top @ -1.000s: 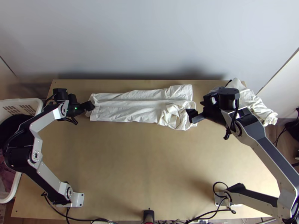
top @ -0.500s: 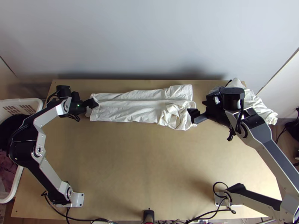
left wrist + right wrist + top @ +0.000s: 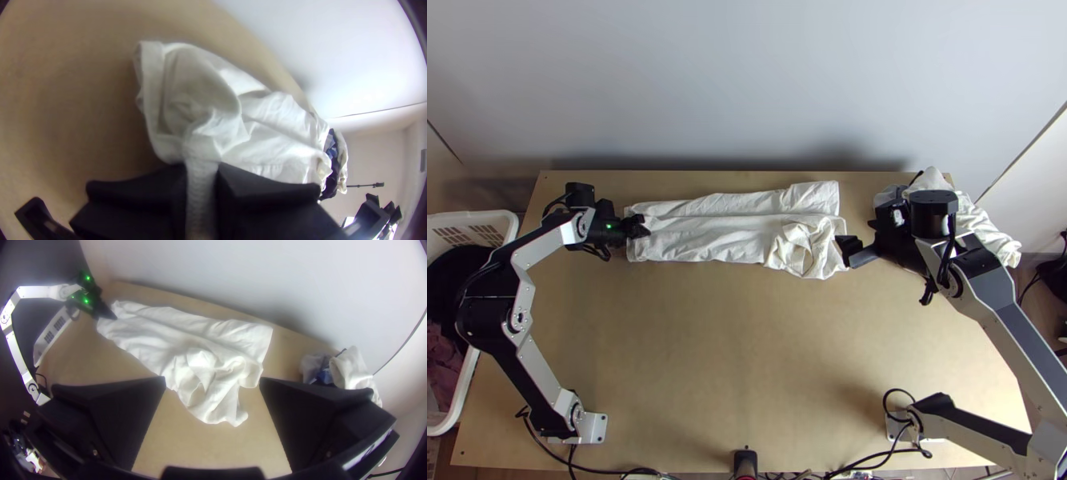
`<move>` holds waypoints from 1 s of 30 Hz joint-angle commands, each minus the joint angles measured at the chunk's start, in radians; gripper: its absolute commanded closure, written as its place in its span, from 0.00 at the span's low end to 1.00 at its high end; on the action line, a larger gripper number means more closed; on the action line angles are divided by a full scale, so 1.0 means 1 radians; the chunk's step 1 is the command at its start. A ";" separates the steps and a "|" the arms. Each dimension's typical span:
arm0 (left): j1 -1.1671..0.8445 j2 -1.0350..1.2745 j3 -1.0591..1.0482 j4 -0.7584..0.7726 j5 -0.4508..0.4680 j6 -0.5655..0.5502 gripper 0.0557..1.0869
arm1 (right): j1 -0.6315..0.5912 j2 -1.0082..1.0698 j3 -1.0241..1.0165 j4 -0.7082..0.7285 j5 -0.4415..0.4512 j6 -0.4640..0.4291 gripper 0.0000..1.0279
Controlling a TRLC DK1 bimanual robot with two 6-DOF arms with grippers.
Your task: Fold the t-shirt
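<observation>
Top view: t-shirt (image 3: 723, 238) is a long narrow strip along the far side of the table (image 3: 739, 344), bunched at its right end. Left gripper (image 3: 644, 226) is at the strip's left end; I'd guess it's there to carry that end right for the next fold. Basket (image 3: 499, 218) sits off the left edge, close beside the left arm (image 3: 531, 260). Wall (image 3: 747, 88) right behind the far edge, so not much swing room that way.

Left wrist view: its fingers are clamped on the shirt's end, cloth pulled up into a ridge between them. Looks like a solid grab.

Right wrist view: right gripper (image 3: 212, 381) has its fingers wide apart, facing the bunched end, probably to pin or tidy it. Cloth pile (image 3: 353, 369) at the far right could snag that arm.
</observation>
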State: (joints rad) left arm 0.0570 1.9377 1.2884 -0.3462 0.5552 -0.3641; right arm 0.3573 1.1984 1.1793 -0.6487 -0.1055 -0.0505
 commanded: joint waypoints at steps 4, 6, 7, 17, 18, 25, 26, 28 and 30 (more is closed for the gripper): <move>0.003 -0.085 -0.035 0.000 0.049 -0.007 0.96 | -0.020 -0.008 -0.027 0.009 -0.002 -0.003 0.04; 0.027 -0.115 -0.052 -0.010 0.049 0.004 0.96 | -0.018 -0.010 -0.033 0.014 -0.002 -0.003 0.04; 0.041 -0.129 -0.063 -0.017 0.049 0.011 0.96 | -0.018 -0.010 -0.037 0.017 -0.002 -0.002 0.04; 0.210 -0.289 -0.239 -0.157 0.051 0.225 0.96 | -0.009 -0.011 -0.041 0.047 -0.002 0.006 0.04; 0.231 -0.309 -0.255 -0.169 0.051 0.244 0.96 | -0.008 -0.011 -0.041 0.049 -0.002 0.008 0.04; 0.336 -0.424 -0.311 -0.301 0.049 0.372 0.96 | 0.016 -0.011 -0.052 0.063 -0.003 0.023 0.04; 0.340 -0.445 -0.311 -0.324 0.048 0.392 0.96 | 0.020 -0.011 -0.053 0.064 -0.002 0.028 0.04; 0.340 -0.488 -0.308 -0.340 0.035 0.398 0.96 | 0.025 -0.011 -0.063 0.077 -0.002 0.032 0.04; 0.322 -0.528 -0.299 -0.358 0.032 0.413 0.96 | 0.029 -0.011 -0.072 0.084 -0.002 0.038 0.04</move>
State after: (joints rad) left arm 0.3553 1.5299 1.0050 -0.6258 0.6003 -0.0227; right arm 0.3695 1.1873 1.1267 -0.5846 -0.1089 -0.0296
